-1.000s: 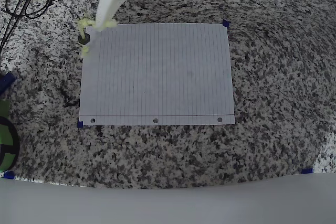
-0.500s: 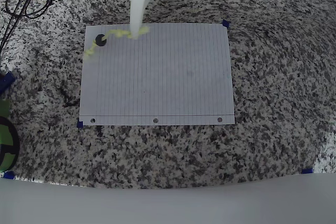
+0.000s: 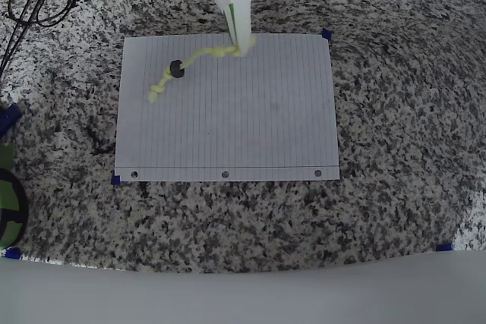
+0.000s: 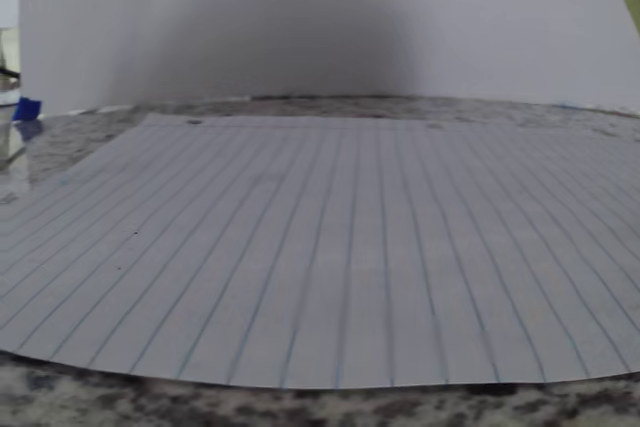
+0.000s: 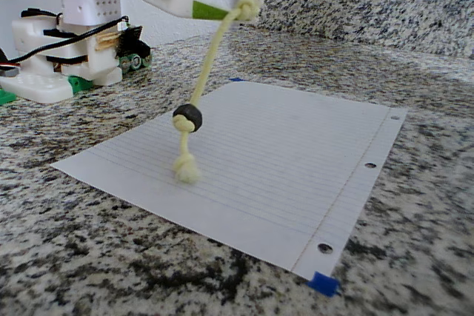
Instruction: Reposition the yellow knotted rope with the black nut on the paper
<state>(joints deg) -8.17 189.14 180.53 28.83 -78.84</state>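
Jaws pinching yellow knotted rope top knot, black nut dangling below

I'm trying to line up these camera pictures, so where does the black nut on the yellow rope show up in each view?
Overhead view: the black nut sits over the paper's upper left part, threaded on the yellow knotted rope.
Fixed view: the nut hangs left of centre, above the rope's lower knot.
Wrist view: I can't find the nut; lined paper fills the lower half.
Shared landmark: the lined paper.
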